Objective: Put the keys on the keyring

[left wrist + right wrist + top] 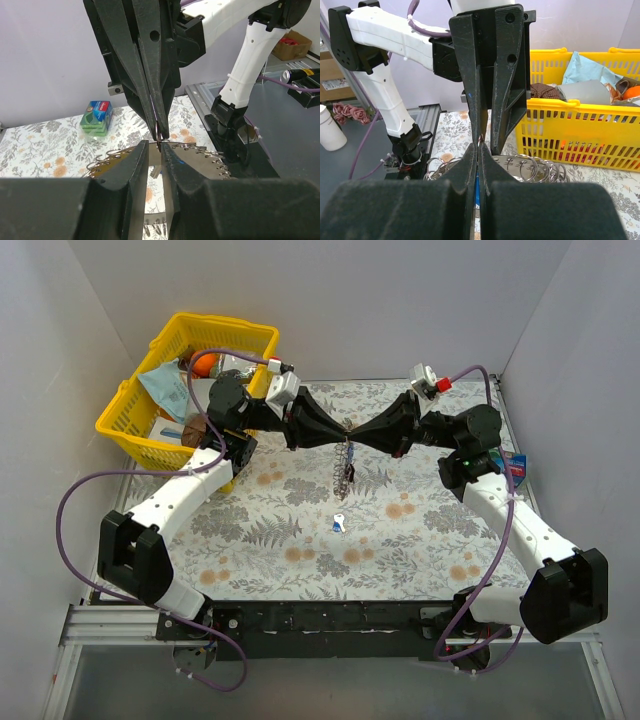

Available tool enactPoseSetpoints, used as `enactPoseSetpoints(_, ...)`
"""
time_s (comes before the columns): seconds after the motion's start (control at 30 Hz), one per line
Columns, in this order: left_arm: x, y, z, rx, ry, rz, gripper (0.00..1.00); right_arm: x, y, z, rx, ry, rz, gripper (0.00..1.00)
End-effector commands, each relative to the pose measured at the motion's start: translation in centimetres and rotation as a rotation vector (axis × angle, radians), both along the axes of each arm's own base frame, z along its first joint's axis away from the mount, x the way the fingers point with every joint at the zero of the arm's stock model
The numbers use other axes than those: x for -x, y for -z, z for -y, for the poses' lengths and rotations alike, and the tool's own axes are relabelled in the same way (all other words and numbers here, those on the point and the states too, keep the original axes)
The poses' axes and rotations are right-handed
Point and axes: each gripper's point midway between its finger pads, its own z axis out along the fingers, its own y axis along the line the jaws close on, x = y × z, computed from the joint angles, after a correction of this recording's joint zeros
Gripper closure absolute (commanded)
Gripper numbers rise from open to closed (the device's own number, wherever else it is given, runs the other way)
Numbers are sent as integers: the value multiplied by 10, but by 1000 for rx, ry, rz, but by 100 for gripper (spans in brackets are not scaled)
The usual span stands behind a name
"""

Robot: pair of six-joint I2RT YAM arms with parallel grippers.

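Observation:
My two grippers meet tip to tip above the middle of the floral mat. The left gripper [342, 434] [159, 148] is closing on the top edge of the keyring [345, 468], which hangs below with its row of small wire loops [212, 156] [540, 168]. The right gripper [353, 436] [478, 146] is shut on the top edge of the keyring, holding it up. A loose key [339, 523] with a blue and white head lies on the mat below.
A yellow basket [140, 426] [580, 104] full of items stands at the back left. A small green and blue box [515, 466] [96, 118] sits at the mat's right edge. White walls enclose the table.

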Motion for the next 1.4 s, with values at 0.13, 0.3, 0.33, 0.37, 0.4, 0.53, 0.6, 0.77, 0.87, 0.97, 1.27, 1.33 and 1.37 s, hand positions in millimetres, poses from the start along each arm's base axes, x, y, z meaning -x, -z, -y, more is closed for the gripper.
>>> enactPoseSetpoints(0.13, -3, -9, 7, 2, -13, 20, 91, 6, -13, 4, -29, 20, 69, 99)
enactPoseSetpoints(0.3, -4, -7, 9, -8, -17, 23, 100, 6, -13, 5, -27, 22, 71, 99)
enactPoseSetpoints(0.33, -4, -8, 8, -7, -17, 24, 100, 6, -13, 5, -26, 24, 68, 99)
enactPoseSetpoints(0.37, -4, -8, 8, -7, -18, 26, 100, 7, -13, 4, -26, 23, 71, 99)
enactPoseSetpoints(0.4, -4, -7, 8, -9, -20, 26, 100, 6, -12, 4, -26, 26, 66, 99)
enactPoseSetpoints(0.53, -5, -7, 8, -11, -32, 34, 100, 3, -11, 5, -24, 44, 55, 99)
enactPoseSetpoints(0.6, -5, -6, 7, -12, -37, 36, 100, 2, -12, 5, -23, 55, 54, 99)
enactPoseSetpoints(0.77, -8, -6, 7, -9, -68, 49, 100, 0, -13, 9, -35, 100, 66, 51)
enactPoseSetpoints(0.87, -9, -6, 6, -9, -78, 56, 100, -3, -15, 13, -46, 149, 77, 31)
enactPoseSetpoints(0.97, -9, -4, 6, -11, -86, 65, 100, -3, -17, 17, -57, 180, 90, 20)
enactPoseSetpoints(1.27, -11, 1, -1, -15, -153, 148, 100, -8, -11, 26, -52, 218, 70, 7)
enactPoseSetpoints(1.33, -12, 3, -3, -27, -175, 173, 100, -12, -7, 28, -44, 242, 41, 6)
enactPoseSetpoints(1.37, -14, 4, -4, -32, -191, 179, 100, -14, -6, 30, -43, 255, 37, 6)
